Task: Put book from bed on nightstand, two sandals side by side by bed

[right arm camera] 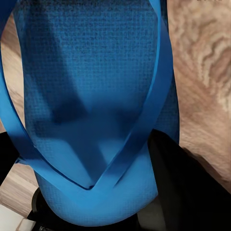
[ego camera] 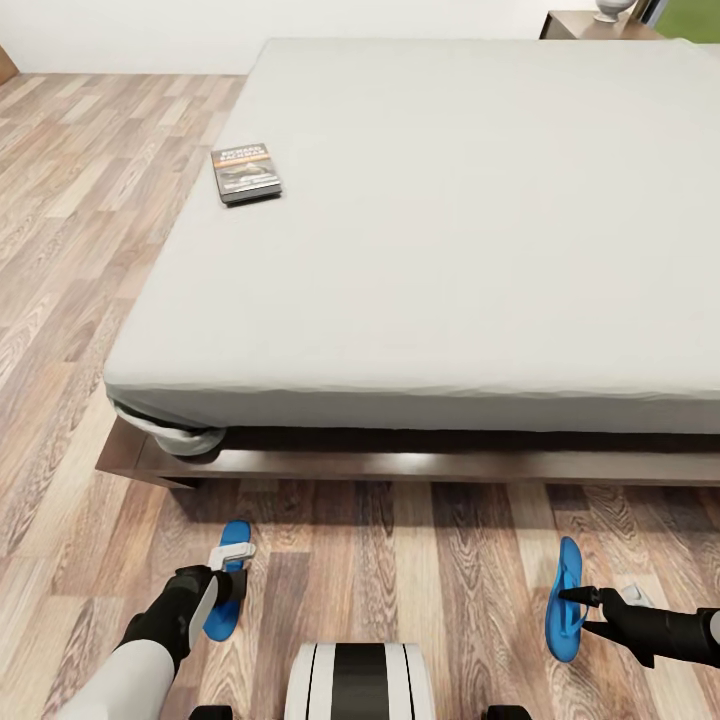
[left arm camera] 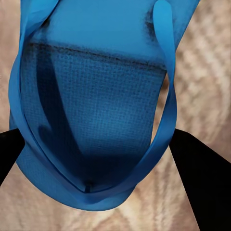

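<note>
The book (ego camera: pixel 246 172) lies flat on the bed (ego camera: pixel 470 230), near the mattress's left edge. On the wood floor before the bed's near edge, my left gripper (ego camera: pixel 230 578) is shut on one blue sandal (ego camera: pixel 235 535), which lies about flat and low. In the left wrist view, that sandal (left arm camera: pixel 96 110) sits between the dark fingers (left arm camera: pixel 195 178). My right gripper (ego camera: pixel 572 597) is shut on the other sandal (ego camera: pixel 563 625), turned up on its edge. It shows close up in the right wrist view as a blue sandal (right arm camera: pixel 91 96). A nightstand (ego camera: pixel 572 24) stands beyond the bed's far right corner.
A white object (ego camera: pixel 607 10) sits on the nightstand. The bed's dark wooden frame (ego camera: pixel 400 465) juts out low above the floor. Bare plank floor (ego camera: pixel 70 250) runs along the bed's left side and between the two sandals. My own base (ego camera: pixel 360 680) is at the bottom.
</note>
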Tool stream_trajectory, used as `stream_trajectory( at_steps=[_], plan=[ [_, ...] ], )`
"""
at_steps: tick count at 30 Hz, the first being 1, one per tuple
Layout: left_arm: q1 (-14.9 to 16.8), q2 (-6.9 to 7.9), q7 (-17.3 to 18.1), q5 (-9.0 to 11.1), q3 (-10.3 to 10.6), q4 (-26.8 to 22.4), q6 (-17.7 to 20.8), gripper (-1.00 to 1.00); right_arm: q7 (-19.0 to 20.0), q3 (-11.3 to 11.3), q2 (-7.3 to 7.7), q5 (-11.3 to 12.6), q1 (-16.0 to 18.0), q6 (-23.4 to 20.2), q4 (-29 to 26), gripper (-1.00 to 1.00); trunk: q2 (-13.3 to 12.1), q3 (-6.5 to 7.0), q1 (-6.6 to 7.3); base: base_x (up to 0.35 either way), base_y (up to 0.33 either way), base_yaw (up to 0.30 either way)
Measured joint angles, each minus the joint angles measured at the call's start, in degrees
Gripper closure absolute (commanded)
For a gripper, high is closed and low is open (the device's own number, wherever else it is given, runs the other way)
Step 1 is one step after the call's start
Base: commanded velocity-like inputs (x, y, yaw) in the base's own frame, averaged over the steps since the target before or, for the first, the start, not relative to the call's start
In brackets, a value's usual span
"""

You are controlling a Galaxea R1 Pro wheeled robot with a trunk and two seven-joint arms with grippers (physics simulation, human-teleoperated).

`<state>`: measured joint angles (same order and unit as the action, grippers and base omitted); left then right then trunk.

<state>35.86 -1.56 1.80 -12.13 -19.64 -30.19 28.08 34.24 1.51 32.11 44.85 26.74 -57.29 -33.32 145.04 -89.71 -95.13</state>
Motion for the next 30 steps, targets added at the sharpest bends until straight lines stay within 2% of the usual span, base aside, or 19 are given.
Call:
stream_trajectory(
  at_steps=[7, 11, 18, 21, 30],
  plan=[
    [0.0, 0.00, 0.0, 0.0, 0.0, 0.0, 0.0, 1.00, 0.0, 0.0, -0.02, 0.0, 0.0, 0.0, 0.0, 1.00, 0.0, 0.00, 0.00, 0.000, 0.000, 0.000],
    [0.0, 0.03, -0.1, -1.1, -0.1, 2.5, -2.8, 1.00, 0.0, 0.0, -0.02, 0.1, 0.0, 0.0, 0.0, 1.00, -0.1, 0.88, 0.11, 0.000, 0.000, 0.000],
    [0.0, 0.03, -0.1, -1.1, -0.1, 2.5, -2.8, 1.00, 0.0, 0.0, -0.02, 0.0, 0.0, 0.0, 0.0, 1.00, -0.1, 0.89, 0.10, 0.000, 0.000, 0.000],
    [-0.1, 0.05, -0.1, -1.2, 0.0, 3.3, -3.3, 1.00, 0.0, 0.0, -0.02, 0.1, 0.0, 0.0, 0.0, 1.00, -0.1, 1.53, 0.15, 0.000, 0.000, 0.000],
    [-0.1, 0.05, -0.1, -1.2, 0.0, 3.3, -3.3, 1.00, 0.0, 0.0, -0.02, 0.0, 0.0, 0.0, 0.0, 1.00, -0.1, 1.54, 0.15, 0.000, 0.000, 0.000]
  ],
)
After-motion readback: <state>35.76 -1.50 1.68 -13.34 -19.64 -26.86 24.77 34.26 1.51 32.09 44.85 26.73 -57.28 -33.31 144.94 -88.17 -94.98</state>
